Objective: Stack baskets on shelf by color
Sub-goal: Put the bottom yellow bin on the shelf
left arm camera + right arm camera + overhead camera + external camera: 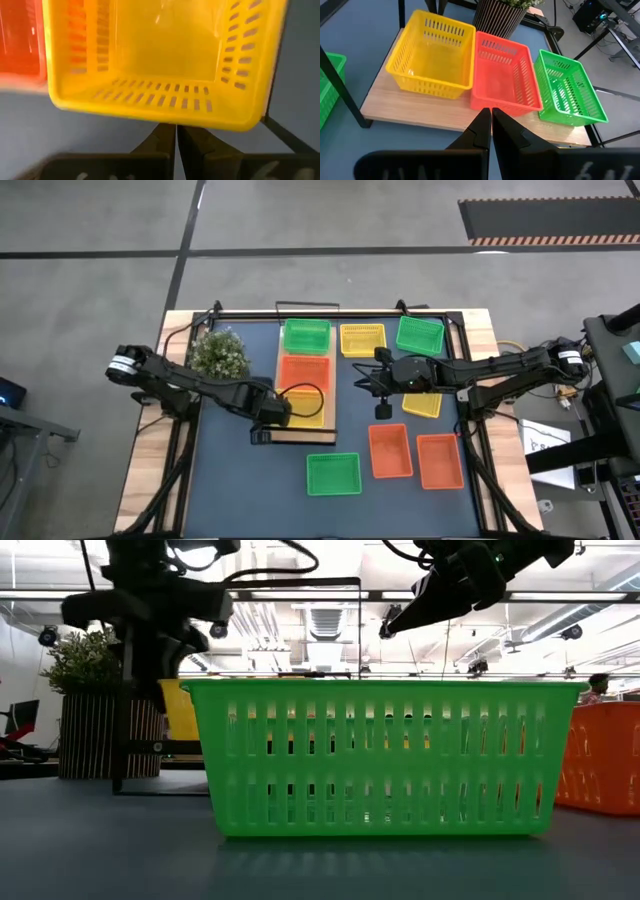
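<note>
Three baskets (green, red, yellow) fill the shelf edge to edge. The left gripper, fingers together, sits at the yellow basket rim; the right gripper, fingers together, hovers over bare counter.

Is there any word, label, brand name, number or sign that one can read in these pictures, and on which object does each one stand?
No text can be read in any view.
Baskets: plain mesh, no label visible.
Shelf: bare wood, no marking.
White sheet beside the table on the right arm's side: printed marks, too small to read.
Striped floor strip: orange and white hazard bars only, no words.
</note>
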### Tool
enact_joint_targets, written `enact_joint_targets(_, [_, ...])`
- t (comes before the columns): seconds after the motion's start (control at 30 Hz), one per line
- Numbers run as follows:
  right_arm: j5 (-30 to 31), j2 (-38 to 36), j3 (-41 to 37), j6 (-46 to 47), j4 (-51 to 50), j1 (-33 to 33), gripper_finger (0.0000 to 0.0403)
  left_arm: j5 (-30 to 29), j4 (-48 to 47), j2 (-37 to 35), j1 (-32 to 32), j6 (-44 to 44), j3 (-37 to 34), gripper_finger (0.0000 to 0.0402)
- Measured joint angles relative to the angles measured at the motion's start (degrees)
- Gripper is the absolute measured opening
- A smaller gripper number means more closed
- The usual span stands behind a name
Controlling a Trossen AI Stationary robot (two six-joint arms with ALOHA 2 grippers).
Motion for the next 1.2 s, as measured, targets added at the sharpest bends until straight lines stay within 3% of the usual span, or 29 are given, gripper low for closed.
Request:
enact_joint_targets(0.57, [0.0,0.0,0.0,0.1,0.0,0.0,0.0009,-1.7,3.9,0.0,0.2,5.8,0.0,0.0001])
enact_joint_targets(1.2, [0.0,0.0,0.0,0.1,0.0,0.0,0.0009,-1.7,3.7,-0.3,0.2,5.8,1.1,0.0001])
